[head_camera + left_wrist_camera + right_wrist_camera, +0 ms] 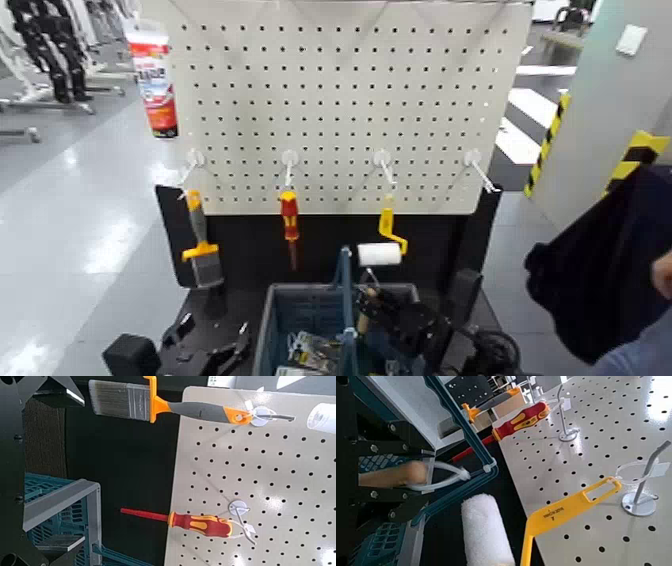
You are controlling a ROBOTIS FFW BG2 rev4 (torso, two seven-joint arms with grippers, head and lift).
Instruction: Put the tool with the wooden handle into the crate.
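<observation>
The tool with the wooden handle [391, 472] stands upright between the black fingers of my right gripper [417, 475], which is shut on the light-brown handle. A white loop on the handle's end sticks out past the fingertips, and the blade is hidden. In the head view my right gripper [392, 322] is at the top of the crate [272, 312], just right of its tall blue handle bar [345, 290]. The same bar [467, 431] runs close beside the fingers in the right wrist view. My left gripper [212, 350] rests low at the crate's left.
A white pegboard [350, 90] stands behind the crate. On its hooks hang an orange-handled brush [198, 245], a red and yellow screwdriver [289, 218] and a yellow-handled white paint roller [383, 245]. The rightmost hook [478, 168] is bare. A person's dark sleeve [600, 270] is at the right.
</observation>
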